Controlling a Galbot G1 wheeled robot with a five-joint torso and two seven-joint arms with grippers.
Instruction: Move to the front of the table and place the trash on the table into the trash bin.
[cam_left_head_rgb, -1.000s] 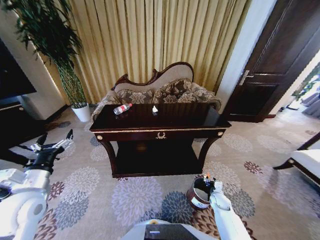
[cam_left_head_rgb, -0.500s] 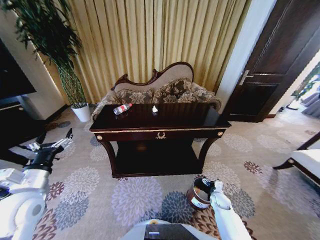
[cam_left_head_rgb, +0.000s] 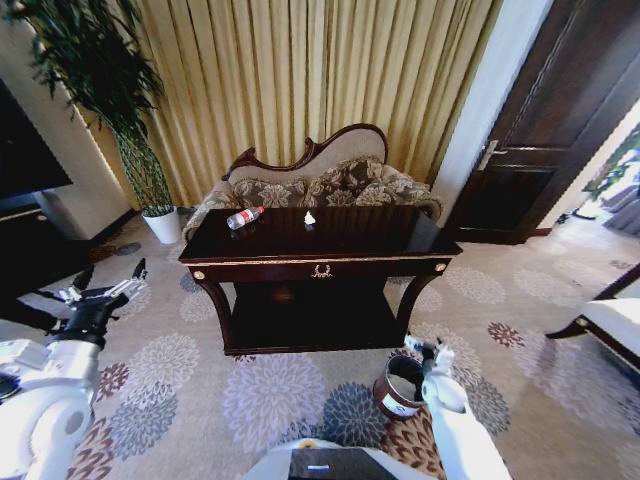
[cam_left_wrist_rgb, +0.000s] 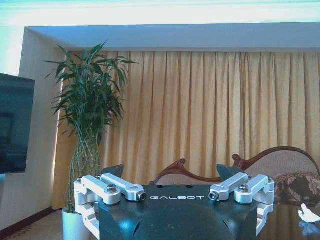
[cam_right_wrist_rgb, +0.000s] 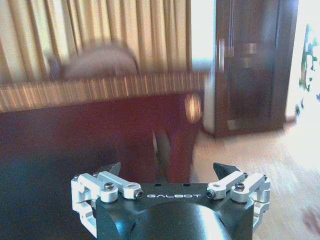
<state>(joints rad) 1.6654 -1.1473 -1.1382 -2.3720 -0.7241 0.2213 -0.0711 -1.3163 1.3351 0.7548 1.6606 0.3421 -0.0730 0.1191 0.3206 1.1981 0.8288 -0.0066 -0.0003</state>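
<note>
Head view: we face the table at 12 o'clock, so the approach looks done. The bottle and a paper bit lie on its far edge, not yet binned. The bin stands on the carpet at 5 o'clock, beside our right gripper, fingers spread, empty. Left gripper, at 9 o'clock, is spread too.

Bright, even indoor light; right wrist view smeared.
Daylight washes in at the head view's right edge. Glare sheens the dark table top. Head view bows at its edges. Left wrist view sharp; curtains glow warm behind.
</note>
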